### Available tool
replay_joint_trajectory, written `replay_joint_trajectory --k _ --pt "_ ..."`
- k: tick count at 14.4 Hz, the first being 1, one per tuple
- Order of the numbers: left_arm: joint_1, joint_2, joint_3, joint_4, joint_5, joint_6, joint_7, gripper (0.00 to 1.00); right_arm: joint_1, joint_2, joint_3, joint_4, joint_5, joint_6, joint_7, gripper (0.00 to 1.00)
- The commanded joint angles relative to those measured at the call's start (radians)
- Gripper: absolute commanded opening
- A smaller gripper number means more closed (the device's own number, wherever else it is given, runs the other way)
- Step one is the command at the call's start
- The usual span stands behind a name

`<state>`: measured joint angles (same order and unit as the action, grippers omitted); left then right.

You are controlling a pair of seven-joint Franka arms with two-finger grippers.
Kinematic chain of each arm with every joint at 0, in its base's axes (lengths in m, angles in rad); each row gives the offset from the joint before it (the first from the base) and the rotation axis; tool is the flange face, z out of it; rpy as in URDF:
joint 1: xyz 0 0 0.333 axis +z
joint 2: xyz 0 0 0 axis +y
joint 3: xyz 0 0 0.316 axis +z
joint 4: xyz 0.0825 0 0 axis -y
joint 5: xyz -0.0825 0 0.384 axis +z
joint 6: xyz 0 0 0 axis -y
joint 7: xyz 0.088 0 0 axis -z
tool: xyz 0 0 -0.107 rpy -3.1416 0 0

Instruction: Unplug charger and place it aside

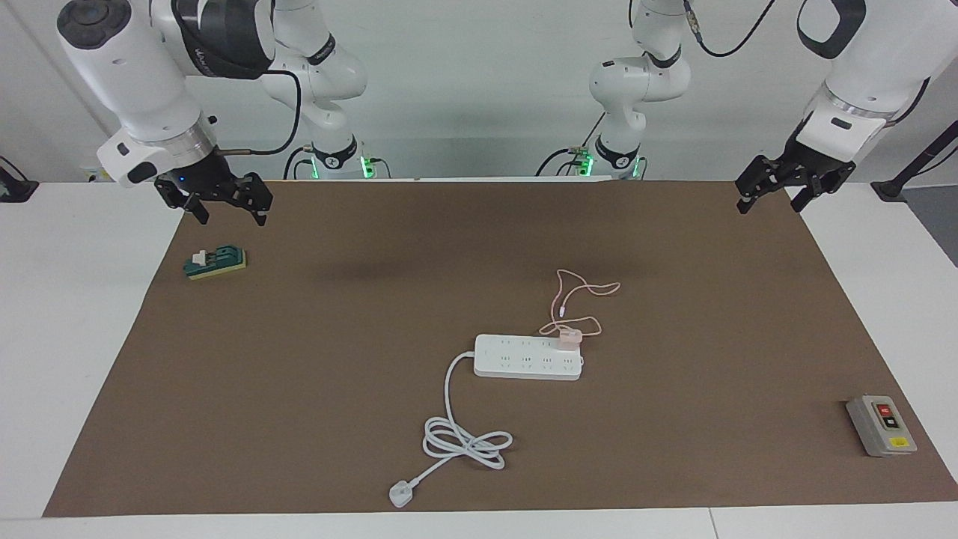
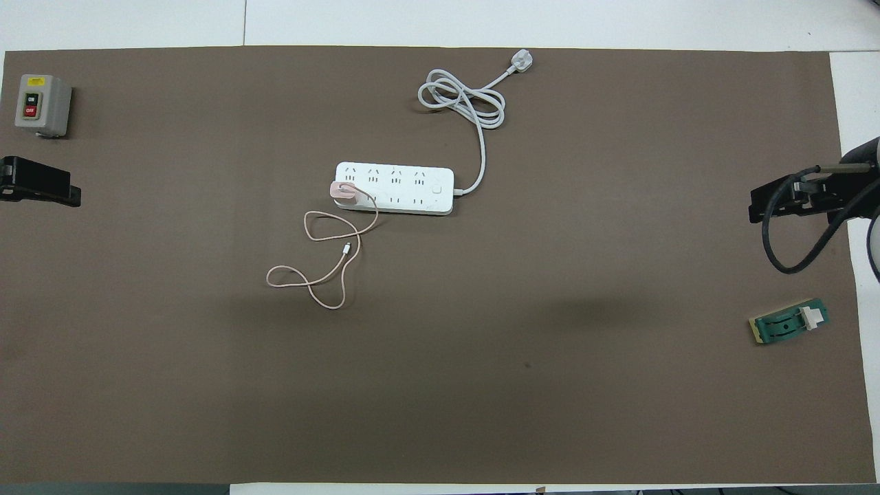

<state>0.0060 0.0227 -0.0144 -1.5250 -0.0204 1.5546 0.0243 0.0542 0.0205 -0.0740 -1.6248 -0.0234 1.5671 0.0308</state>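
Observation:
The charger (image 1: 570, 338) is a small pale pink cube plugged into the white power strip (image 1: 524, 358) at the strip's end toward the left arm's end of the table. Its thin pink cable (image 1: 591, 287) lies in loops on the mat, nearer to the robots than the strip. In the overhead view the charger (image 2: 344, 192) sits on the power strip (image 2: 405, 189), with the cable (image 2: 323, 271) beside it. My left gripper (image 1: 771, 203) is open and empty over the mat's edge at the left arm's end. My right gripper (image 1: 229, 215) is open and empty over the mat's edge at the right arm's end. Both arms wait.
The strip's thick white cord (image 1: 460, 442) coils farther from the robots and ends in a plug (image 1: 402, 494). A grey switch box (image 1: 882, 425) stands at the left arm's end. A small green part (image 1: 215, 262) lies below the right gripper. A brown mat (image 1: 337, 337) covers the table.

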Motion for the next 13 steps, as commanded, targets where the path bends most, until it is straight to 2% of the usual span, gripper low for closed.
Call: replay_joint_trajectory --k 1,10,13 --pt "-0.006 0.000 0.005 0.016 -0.003 -0.024 0.006 1.00 -0.019 -0.005 0.014 0.003 0.019 -0.001 -0.020 1.00" --pt "-0.004 0.002 0.007 0.016 -0.001 -0.021 0.002 1.00 -0.019 -0.013 0.029 -0.010 0.019 -0.004 -0.018 1.00" --pt "0.000 0.002 0.008 0.016 -0.003 -0.013 -0.001 1.00 -0.025 -0.008 0.033 -0.007 0.019 0.043 -0.014 1.00"
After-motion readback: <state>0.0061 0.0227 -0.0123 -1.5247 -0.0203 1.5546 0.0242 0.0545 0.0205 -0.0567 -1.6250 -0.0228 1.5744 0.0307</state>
